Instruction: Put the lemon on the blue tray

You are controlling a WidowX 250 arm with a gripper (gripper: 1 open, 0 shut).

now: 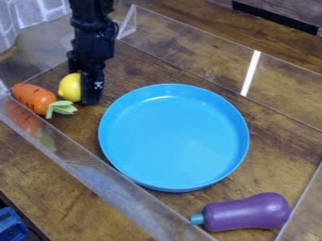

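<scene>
On the counter, the gripper is around the lemon, beside the carrot, but its opening and hold I cannot tell.

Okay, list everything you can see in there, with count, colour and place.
Lemon: one, yellow, between the carrot and the dark fingers
Carrot: one, orange with a green top, left of the lemon in the picture
Tray: one, blue, round, middle of the wooden surface
Eggplant: one, purple with a blue-green tip, lower right
Clear panels: several, transparent, around the work area
Blue object: one, partly cut off, lower left corner; cannot tell what
End effector: one, black, upper left, at the lemon
</scene>
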